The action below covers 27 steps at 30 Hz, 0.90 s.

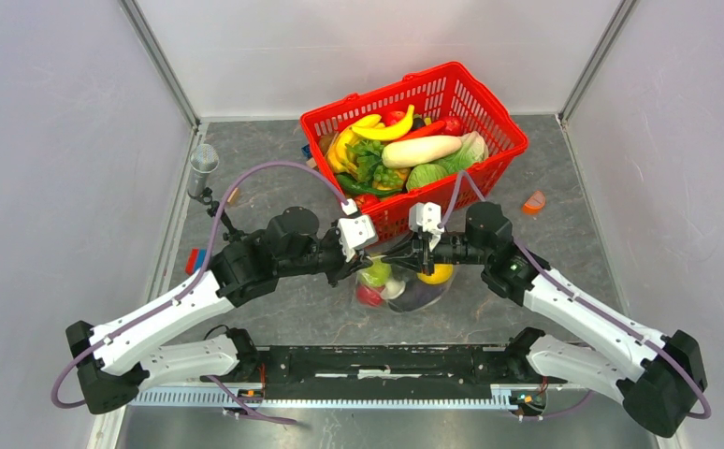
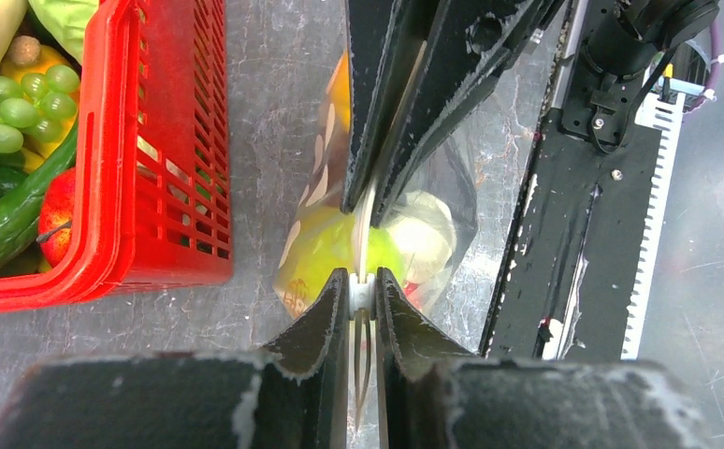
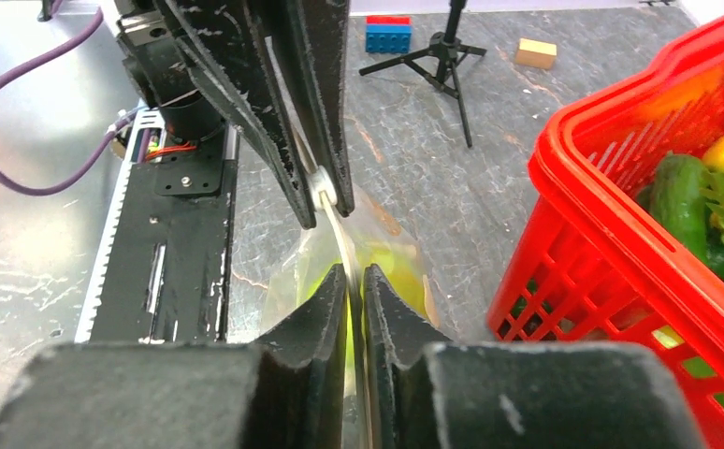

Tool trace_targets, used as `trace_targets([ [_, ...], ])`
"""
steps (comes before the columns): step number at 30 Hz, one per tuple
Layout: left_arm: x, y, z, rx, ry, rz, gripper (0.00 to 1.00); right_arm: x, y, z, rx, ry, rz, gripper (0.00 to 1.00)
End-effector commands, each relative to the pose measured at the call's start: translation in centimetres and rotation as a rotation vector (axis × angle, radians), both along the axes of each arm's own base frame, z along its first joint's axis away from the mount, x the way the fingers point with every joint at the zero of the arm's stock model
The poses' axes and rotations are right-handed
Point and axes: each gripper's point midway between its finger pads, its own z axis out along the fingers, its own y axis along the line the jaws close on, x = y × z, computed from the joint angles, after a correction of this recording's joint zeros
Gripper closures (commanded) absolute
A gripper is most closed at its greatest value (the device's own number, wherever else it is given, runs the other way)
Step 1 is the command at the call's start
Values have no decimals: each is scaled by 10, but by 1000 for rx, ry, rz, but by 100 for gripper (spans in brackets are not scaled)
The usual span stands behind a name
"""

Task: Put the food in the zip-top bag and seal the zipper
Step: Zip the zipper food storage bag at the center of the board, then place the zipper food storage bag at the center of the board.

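Note:
The zip-top bag point(image 1: 412, 297) hangs in front of the red basket, held up by both grippers. It holds food: a green pear point(image 1: 374, 274), a red fruit point(image 1: 369, 296), a yellow citrus point(image 1: 436, 274) and a white mushroom point(image 1: 396, 287). My left gripper point(image 1: 381, 255) is shut on the zipper point(image 2: 366, 238) at its white slider, as the left wrist view point(image 2: 363, 281) shows. My right gripper point(image 1: 398, 253) faces it tip to tip and is shut on the same strip point(image 3: 340, 238), as the right wrist view point(image 3: 354, 273) shows. The pear point(image 2: 335, 248) and mushroom point(image 2: 430, 234) show through the plastic.
The red basket point(image 1: 499, 117) behind the grippers holds more toy food. An orange wedge point(image 1: 533, 201) lies to its right. A silver cylinder point(image 1: 203, 164) and a small tripod point(image 1: 218, 210) stand at the left. The black rail point(image 1: 386, 369) runs along the near edge.

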Motion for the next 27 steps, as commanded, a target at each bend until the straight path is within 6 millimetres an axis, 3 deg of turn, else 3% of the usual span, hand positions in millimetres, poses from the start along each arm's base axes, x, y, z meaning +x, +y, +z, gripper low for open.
trace_targets([
  [1, 3, 4, 12, -42, -20, 36, 98, 18, -8, 17, 27, -70, -130, 87],
  [3, 4, 10, 12, -39, -30, 61, 98, 28, -15, 17, 21, -68, -209, 94],
  [7, 7, 25, 2, 3, -38, 113, 98, 32, -20, 18, 43, -84, -257, 100],
  [12, 15, 45, -6, 34, -44, 217, 97, 32, -23, 14, 42, -74, -272, 100],
  [15, 20, 54, -5, 28, -55, 277, 88, 31, -22, 13, 42, -64, -272, 100],
  [16, 20, 54, -4, 16, -56, 284, 83, 31, -22, 13, 44, -60, -272, 100],
  [19, 21, 54, 1, -30, -60, 302, 51, 31, -22, 15, 50, -57, -274, 100],
  [22, 25, 60, 11, -72, -77, 354, 9, 36, -27, 17, 48, -61, -317, 100],
  [24, 27, 64, 20, -108, -88, 383, 0, 40, -32, 19, 41, -73, -353, 100],
  [27, 31, 77, 37, -175, -124, 448, 0, 44, -47, 27, 21, -109, -426, 100],
])
